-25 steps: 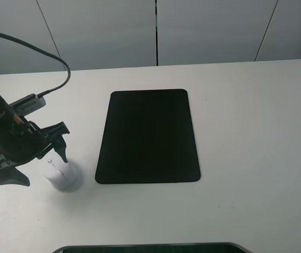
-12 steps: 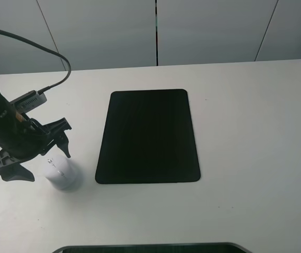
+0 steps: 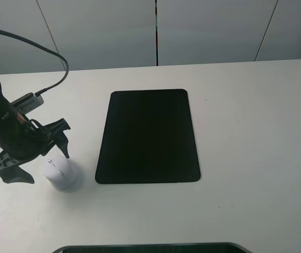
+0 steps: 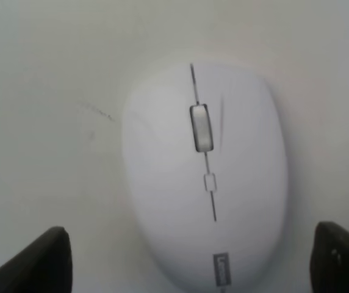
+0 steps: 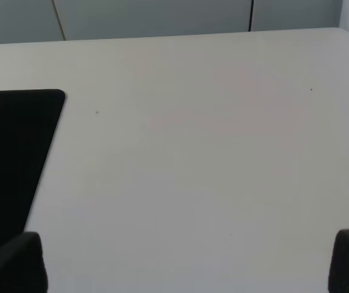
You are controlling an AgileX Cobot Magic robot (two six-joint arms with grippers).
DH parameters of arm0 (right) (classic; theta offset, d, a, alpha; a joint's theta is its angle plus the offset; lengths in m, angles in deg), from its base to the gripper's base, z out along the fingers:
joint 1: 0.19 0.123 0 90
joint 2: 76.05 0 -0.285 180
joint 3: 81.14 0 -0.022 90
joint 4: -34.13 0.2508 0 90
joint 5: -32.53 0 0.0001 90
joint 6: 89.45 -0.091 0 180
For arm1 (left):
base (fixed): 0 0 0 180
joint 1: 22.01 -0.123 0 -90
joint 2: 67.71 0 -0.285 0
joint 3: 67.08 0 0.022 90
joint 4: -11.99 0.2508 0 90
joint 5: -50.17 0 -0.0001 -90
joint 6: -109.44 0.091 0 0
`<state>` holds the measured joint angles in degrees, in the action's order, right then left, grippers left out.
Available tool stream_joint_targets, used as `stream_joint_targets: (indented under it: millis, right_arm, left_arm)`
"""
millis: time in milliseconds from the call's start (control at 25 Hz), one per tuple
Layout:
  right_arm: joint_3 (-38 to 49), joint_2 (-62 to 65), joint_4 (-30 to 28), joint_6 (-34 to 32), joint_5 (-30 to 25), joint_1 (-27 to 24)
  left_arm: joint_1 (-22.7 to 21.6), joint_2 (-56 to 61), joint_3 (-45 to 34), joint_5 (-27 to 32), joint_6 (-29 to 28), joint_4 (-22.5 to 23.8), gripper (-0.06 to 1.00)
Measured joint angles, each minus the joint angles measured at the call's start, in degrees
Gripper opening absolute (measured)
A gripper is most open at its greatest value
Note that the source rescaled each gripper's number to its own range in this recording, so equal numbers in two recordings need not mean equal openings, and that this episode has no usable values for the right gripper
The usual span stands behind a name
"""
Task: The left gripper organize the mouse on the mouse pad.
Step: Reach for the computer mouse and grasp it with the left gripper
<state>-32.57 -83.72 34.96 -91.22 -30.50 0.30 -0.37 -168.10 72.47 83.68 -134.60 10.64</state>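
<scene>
The white mouse (image 3: 62, 175) lies on the table just left of the mouse pad's near-left corner, not touching it. The black mouse pad (image 3: 148, 137) lies flat in the middle with nothing on it. My left gripper (image 3: 50, 168) hangs open over the mouse, one finger on each side. In the left wrist view the mouse (image 4: 205, 177) fills the middle, grey wheel up, and the left gripper (image 4: 190, 268) straddles it without touching. The right gripper (image 5: 180, 268) is open over bare table, with a corner of the mouse pad (image 5: 10, 152) beside it; the high view does not show it.
A dark flat object (image 3: 145, 247) pokes in at the table's front edge. Grey wall panels (image 3: 156, 31) stand behind the table's far edge. A black cable (image 3: 45, 50) loops from the left arm over the table's back left.
The left gripper has shifted slightly above the mouse, staying open. Mouse and pad have not moved.
</scene>
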Motion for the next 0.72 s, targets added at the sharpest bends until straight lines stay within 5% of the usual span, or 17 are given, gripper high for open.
stream_joint_targets:
  millis: [720]
  right_arm:
    - [0.0, 0.0, 0.0, 0.0, 0.0, 0.0]
  left_arm:
    - [0.22, -4.23, 2.93, -0.27, -0.21, -0.48, 1.0]
